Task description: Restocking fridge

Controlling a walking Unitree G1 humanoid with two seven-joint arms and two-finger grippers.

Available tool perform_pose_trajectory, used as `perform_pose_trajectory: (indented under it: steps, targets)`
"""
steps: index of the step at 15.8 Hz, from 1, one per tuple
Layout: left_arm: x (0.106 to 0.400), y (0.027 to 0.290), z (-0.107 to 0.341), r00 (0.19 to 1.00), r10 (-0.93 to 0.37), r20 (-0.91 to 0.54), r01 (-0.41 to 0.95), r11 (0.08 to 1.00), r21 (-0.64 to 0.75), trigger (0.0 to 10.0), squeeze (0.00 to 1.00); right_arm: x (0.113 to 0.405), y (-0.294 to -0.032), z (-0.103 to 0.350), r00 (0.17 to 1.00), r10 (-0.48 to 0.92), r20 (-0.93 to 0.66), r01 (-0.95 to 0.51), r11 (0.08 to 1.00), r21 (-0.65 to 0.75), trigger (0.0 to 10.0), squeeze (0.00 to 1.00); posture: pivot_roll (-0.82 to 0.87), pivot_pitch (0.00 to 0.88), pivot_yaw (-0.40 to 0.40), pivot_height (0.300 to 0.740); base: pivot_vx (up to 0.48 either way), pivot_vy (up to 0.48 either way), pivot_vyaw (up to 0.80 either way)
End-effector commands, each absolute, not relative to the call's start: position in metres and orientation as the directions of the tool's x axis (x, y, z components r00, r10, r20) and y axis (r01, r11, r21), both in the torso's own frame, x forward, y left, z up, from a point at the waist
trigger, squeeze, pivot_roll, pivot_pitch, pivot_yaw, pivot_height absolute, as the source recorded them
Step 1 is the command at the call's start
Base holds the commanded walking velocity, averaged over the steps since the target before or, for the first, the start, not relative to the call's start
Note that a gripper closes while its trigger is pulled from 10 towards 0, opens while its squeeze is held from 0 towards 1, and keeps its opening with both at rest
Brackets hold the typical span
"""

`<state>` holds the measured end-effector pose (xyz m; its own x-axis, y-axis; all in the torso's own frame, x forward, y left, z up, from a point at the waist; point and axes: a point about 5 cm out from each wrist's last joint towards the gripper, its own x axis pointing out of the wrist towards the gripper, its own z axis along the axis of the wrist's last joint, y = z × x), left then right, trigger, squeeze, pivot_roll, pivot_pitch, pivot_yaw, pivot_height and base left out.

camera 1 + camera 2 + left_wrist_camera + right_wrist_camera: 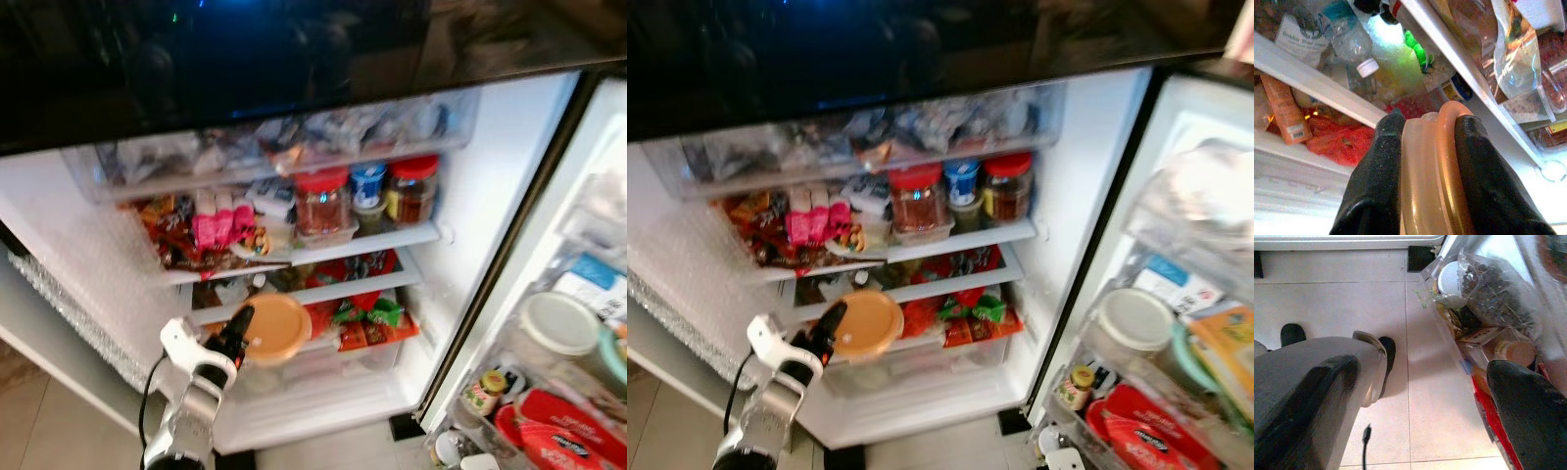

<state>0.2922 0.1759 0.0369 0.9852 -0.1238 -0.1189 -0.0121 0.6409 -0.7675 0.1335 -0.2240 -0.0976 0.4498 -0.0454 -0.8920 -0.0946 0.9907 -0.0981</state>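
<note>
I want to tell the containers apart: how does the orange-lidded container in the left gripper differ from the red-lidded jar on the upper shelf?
The orange-lidded container is wide, flat and tipped on edge, lid facing outward; the red-lidded jar is taller and stands upright. The container is clamped in the left gripper before the lower shelf; the jar rests on its shelf. Both are round with coloured lids.

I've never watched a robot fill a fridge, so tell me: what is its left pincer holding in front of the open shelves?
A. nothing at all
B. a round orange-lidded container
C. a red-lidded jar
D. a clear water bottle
B: the left pincer is shut on the round orange-lidded container, held before the fridge's lower shelves; the left wrist view shows a black finger on each side of its lid rim.
</note>
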Motion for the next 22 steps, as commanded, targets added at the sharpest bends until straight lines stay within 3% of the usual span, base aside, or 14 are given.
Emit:
perform_pose_trajectory:
  steps: [1, 4, 17, 22]
  targets:
    - [0.291, 0.18, 0.035, 0.987, -0.102, -0.128, -0.031, 0.652, -0.758, 10.0, 0.0, 0.131, -0.22, -0.099, 0.443, -0.034, -0.896, -0.098, 0.991, -0.086, 10.0, 0.0, -0.16, 0.0, 0.064, 0.67, 0.0, 0.0, 0.0]
    - [0.294, 0.18, 0.037, 0.988, -0.09, -0.126, -0.036, 0.66, -0.751, 10.0, 0.0, 0.131, -0.221, -0.099, 0.447, -0.031, -0.894, -0.098, 0.992, -0.083, 10.0, 0.0, -0.16, 0.0, 0.062, 0.64, 0.0, 0.0, 0.0]
    - [0.303, 0.175, 0.048, 0.99, -0.12, -0.068, 0.023, 0.627, -0.779, 10.0, 0.0, 0.133, -0.221, -0.098, 0.462, -0.033, -0.886, -0.079, 0.994, -0.078, 10.0, 0.0, -0.16, 0.0, 0.059, 0.64, 0.0, 0.0, 0.0]
    - [0.308, 0.172, 0.052, 0.987, -0.155, -0.053, 0.056, 0.62, -0.783, 10.0, 0.0, 0.132, -0.22, -0.099, 0.459, -0.041, -0.887, -0.068, 0.994, -0.081, 10.0, 0.0, -0.16, 0.0, 0.069, 0.64, 0.243, 0.0, 0.0]
